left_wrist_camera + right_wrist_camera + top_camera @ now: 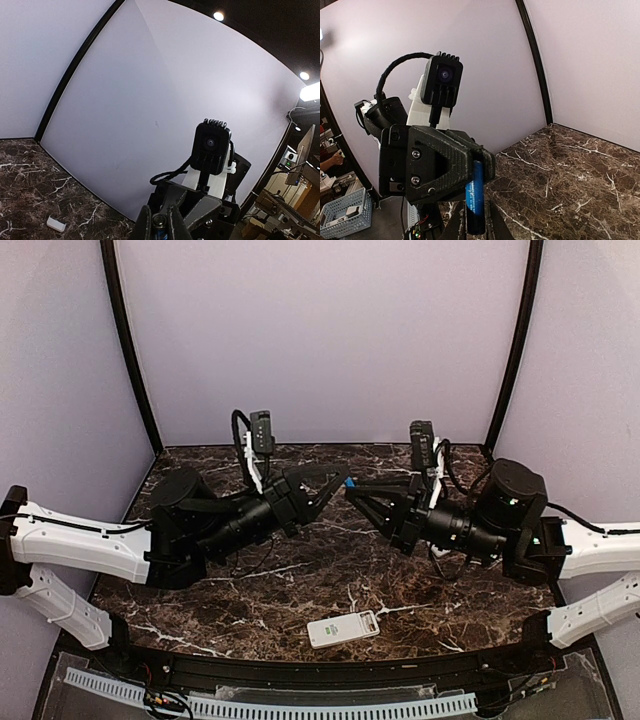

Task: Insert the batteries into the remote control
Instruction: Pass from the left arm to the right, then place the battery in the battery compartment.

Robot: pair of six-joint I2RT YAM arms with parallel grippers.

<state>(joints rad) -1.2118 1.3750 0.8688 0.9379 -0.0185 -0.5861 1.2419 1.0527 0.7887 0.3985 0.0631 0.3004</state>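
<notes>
A slim blue battery hangs in mid-air above the middle of the table, and both grippers meet on it tip to tip. My left gripper is shut on one end; in the left wrist view the battery sits end-on between that gripper's fingers. My right gripper is closing its fingers on the other end, as seen in its own wrist view. The remote control, white and flat, lies on the table near the front edge, apart from both arms.
The dark marble table is walled by pale panels at the back and sides. A small white flat piece lies on the table towards the right wall. Both arms stretch inward from the table's left and right sides.
</notes>
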